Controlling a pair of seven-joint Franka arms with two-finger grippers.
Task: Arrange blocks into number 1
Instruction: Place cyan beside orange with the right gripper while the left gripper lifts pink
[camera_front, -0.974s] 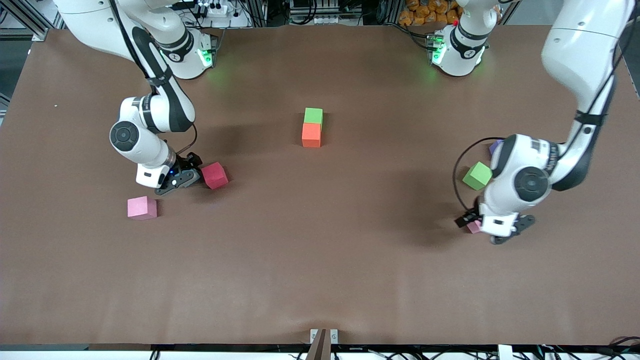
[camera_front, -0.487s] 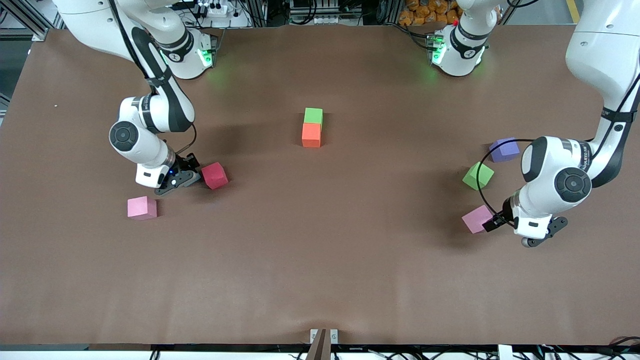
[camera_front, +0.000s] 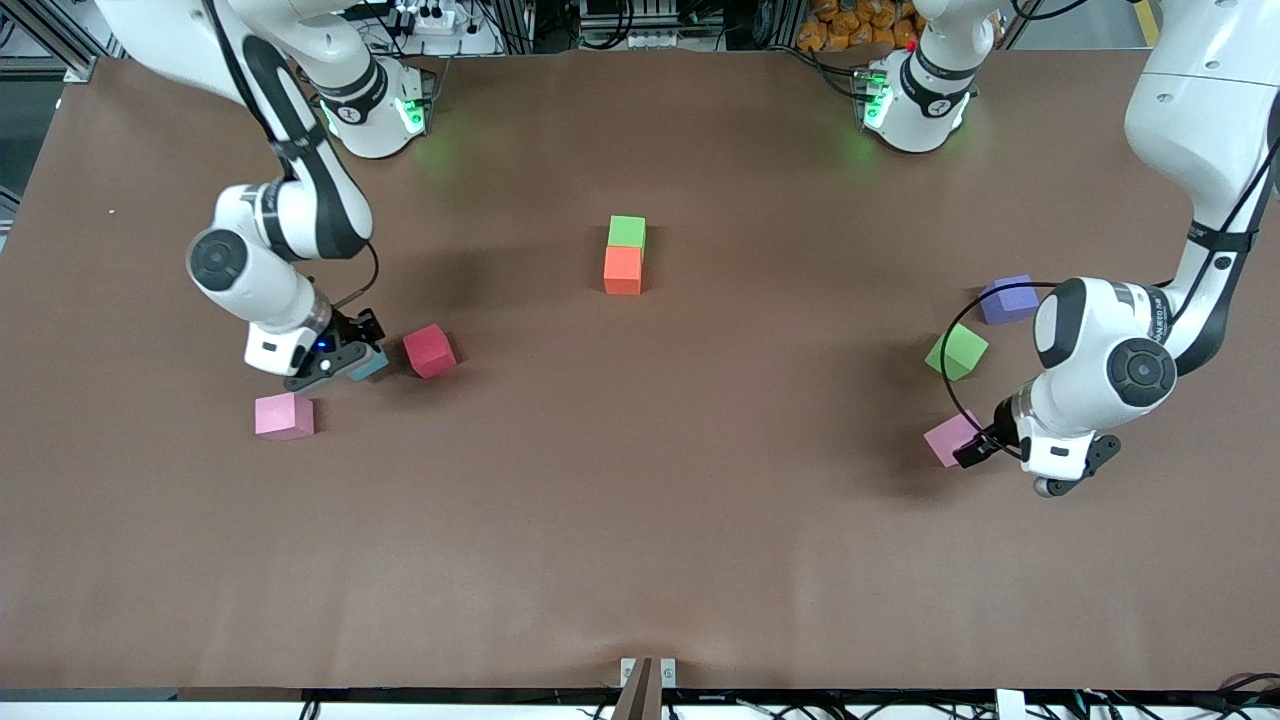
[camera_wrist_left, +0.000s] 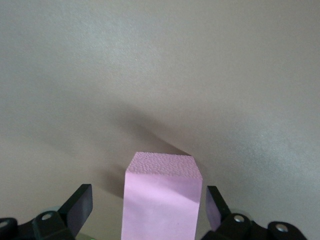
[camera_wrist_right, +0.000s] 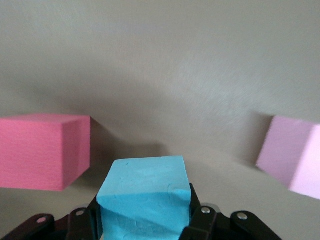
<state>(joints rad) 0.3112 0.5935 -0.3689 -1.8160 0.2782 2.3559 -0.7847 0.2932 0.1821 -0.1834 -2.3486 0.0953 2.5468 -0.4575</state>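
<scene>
The right hand (camera_front: 352, 358) sits low over the brown tabletop (camera_front: 640, 520) toward the right arm's end, its fingers pinched on a small light blue foam cube (camera_wrist_right: 145, 200). In the front view only a corner of that cube shows under the hand. Just beside it lies a red foam cube (camera_front: 430, 350), and a pink foam cube (camera_front: 284, 416) rests nearer the front camera than the hand, apart from it.

Mid-tabletop, a green foam cube (camera_front: 627, 231) and an orange foam cube (camera_front: 623, 269) lie touching in a short line, the orange one nearer the front camera.

Toward the left arm's end, the left hand (camera_front: 978, 447) is down at a second pink foam cube (camera_wrist_left: 162, 200). Its fingers (camera_wrist_left: 80, 205) are spread wide on either side of that cube, with a gap on each side, so nothing is gripped. A second green foam cube (camera_front: 956, 351), turned at an angle, lies farther from the front camera than this pink one, and a purple foam cube (camera_front: 1006, 298) lies farther still, partly hidden by the left arm.
</scene>
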